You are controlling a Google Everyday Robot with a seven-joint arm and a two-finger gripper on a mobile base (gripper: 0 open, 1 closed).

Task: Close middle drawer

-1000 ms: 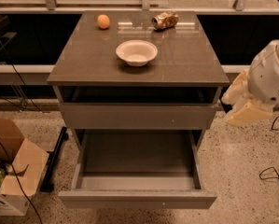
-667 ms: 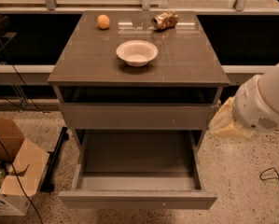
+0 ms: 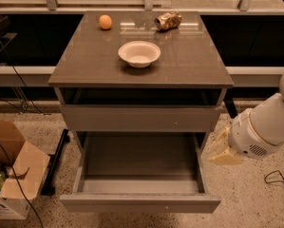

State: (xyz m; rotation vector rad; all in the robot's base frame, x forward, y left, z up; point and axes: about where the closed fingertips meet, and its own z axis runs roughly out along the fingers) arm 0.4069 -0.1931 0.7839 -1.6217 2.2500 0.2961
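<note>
Item: white arm (image 3: 267,127), thick rounded segment, entering from right edge, sloping down-left. End fitting: pale yellowish tool (image 3: 221,152), low right.

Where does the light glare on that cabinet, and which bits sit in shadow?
Camera view: pale glare streaks lie along the far part of the tabletop; the bowl throws a soft shadow toward the near edge; the slot under the top is nearly black; the open middle drawer is darker at its back; the tool, right of that drawer, looks warm yellow.
</note>
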